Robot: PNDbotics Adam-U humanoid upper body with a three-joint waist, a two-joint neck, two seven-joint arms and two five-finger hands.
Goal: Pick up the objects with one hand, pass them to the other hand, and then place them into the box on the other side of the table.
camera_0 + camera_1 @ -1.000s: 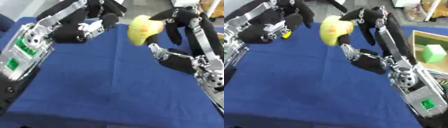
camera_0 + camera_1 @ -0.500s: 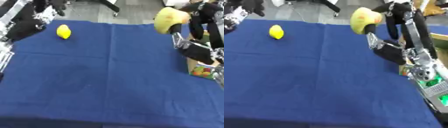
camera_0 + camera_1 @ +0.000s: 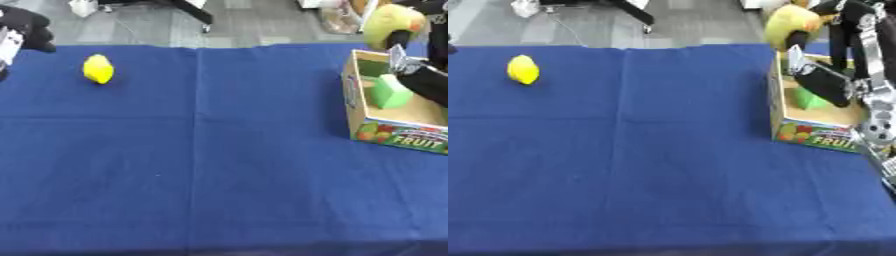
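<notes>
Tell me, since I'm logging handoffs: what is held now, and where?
The right hand holds a yellow-green fruit by its right side, above the box. The left hand holds nothing visible.

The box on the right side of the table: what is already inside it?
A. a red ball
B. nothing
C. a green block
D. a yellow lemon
C: a green block sits inside the box; the lemon lies far left on the blue cloth.

Yellow-green fruit held above the box; lemon lies far left.
</notes>
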